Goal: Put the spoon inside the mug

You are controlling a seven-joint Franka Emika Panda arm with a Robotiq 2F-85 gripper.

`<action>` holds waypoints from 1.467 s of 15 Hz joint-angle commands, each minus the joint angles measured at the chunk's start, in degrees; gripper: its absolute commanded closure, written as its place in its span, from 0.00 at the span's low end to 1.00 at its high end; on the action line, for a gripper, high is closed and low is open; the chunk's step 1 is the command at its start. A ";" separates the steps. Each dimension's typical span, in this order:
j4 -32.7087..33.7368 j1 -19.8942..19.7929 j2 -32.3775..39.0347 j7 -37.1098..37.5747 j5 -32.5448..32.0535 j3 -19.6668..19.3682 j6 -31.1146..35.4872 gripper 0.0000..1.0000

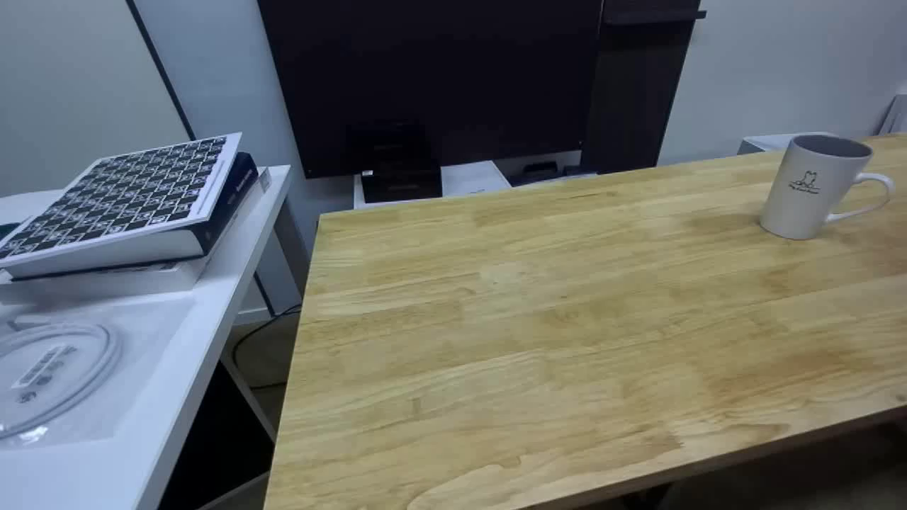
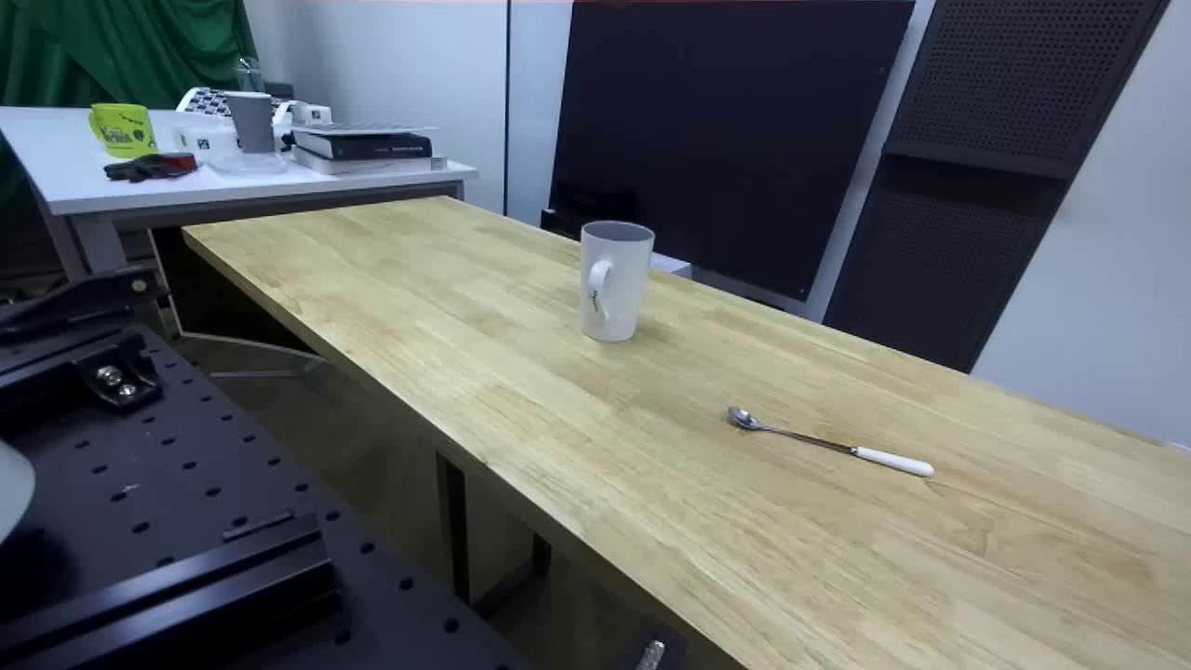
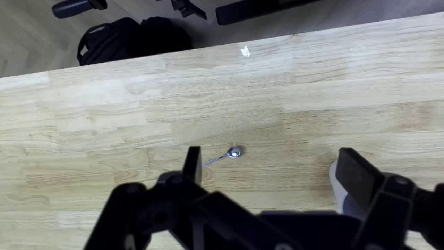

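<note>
The spoon lies flat on the wooden table in an exterior view, with a shiny metal bowl, a thin stem and a white handle end. In the wrist view the spoon's bowl shows between the fingers; its handle is hidden behind the left finger. The white mug stands upright with dark print and a loop handle. It also shows in an exterior view, apart from the spoon. In the wrist view the mug is partly hidden behind the right finger. My gripper is wide open and empty above the table.
The wooden table has an open front edge. A white side table bears stacked books and a bagged cable. A black perforated plate lies beside the table. A black bag is on the floor.
</note>
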 commanded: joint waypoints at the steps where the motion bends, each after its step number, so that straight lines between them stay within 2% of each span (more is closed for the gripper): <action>1: 0.08 1.13 0.01 0.28 -0.35 -1.09 -0.16 0.00; 7: 0.08 1.13 0.01 0.28 -0.35 -1.09 -0.16 0.00; 12: 3.41 -1.75 5.84 9.92 -1.81 -2.29 4.05 0.00; 17: 8.39 -3.50 14.94 15.10 -2.42 -5.39 8.96 0.00; 22: 16.69 -2.72 25.85 22.73 -3.47 -9.02 12.51 0.00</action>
